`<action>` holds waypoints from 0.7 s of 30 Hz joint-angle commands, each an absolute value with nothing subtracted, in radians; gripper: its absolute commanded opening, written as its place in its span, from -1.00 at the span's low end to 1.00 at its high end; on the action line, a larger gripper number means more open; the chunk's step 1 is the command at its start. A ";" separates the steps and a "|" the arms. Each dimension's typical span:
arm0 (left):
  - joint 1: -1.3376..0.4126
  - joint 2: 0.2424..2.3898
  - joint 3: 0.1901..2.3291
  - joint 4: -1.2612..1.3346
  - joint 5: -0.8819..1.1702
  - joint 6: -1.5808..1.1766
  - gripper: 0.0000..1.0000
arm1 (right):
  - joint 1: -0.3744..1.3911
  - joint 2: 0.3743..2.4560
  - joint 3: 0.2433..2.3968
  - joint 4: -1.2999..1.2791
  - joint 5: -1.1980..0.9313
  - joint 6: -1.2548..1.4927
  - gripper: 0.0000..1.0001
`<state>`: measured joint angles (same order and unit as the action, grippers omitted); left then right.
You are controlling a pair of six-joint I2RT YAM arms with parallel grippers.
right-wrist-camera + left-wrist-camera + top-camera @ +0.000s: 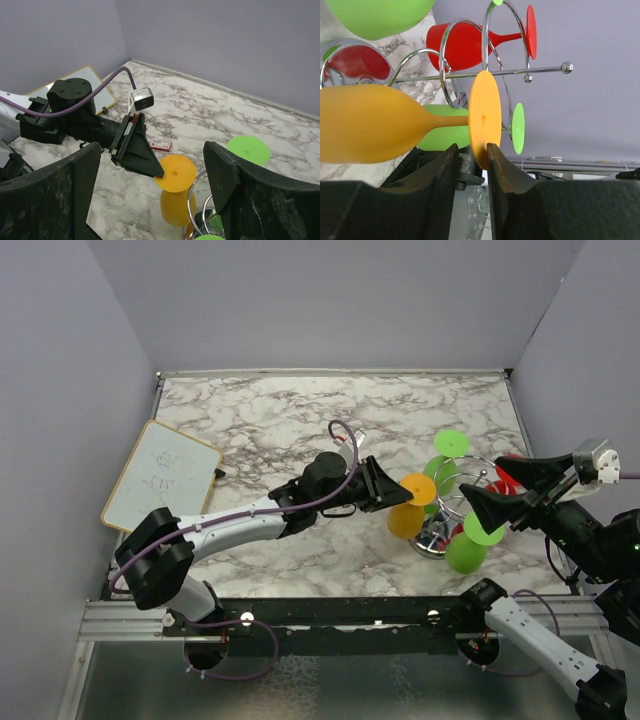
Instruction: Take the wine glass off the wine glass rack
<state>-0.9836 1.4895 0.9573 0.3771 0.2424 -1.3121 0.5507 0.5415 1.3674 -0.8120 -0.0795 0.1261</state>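
Observation:
The chrome wine glass rack (452,502) stands right of centre, with its round base (432,540) on the marble. An orange wine glass (406,520) hangs upside down on its left side, foot (418,488) upward. In the left wrist view its stem (447,120) lies in front of the chrome loops. My left gripper (396,492) straddles the rim of the orange foot (484,117). The rim rests against one finger (502,175), and a gap shows at the other. My right gripper (505,488) is open wide and empty above the rack's right side.
Two green glasses (466,550) and a red glass (508,478) also hang on the rack. A whiteboard (160,475) lies at the left edge of the table. A small red-and-white card (161,145) lies on the marble under the left arm. Purple walls enclose the table.

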 commanded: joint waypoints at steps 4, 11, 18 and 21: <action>-0.989 1.493 0.990 0.415 0.214 -1.316 -0.55 | 0.557 0.512 1.353 -0.793 -0.032 0.113 0.69; -0.989 1.468 0.980 0.420 0.211 -1.328 -0.73 | 0.557 0.493 1.341 -0.784 -0.017 0.106 0.69; -0.988 1.428 0.971 0.423 0.212 -1.332 -0.82 | 0.557 0.490 1.350 -0.790 -0.010 0.102 0.69; -0.988 1.407 0.959 0.422 0.209 -1.335 -0.82 | 0.557 0.488 1.352 -0.794 -0.003 0.101 0.69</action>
<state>-0.9840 1.4651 0.9592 0.4000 0.2352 -1.3266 0.5507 0.5034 1.3476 -0.8101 -0.0368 0.1143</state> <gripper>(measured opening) 0.094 0.843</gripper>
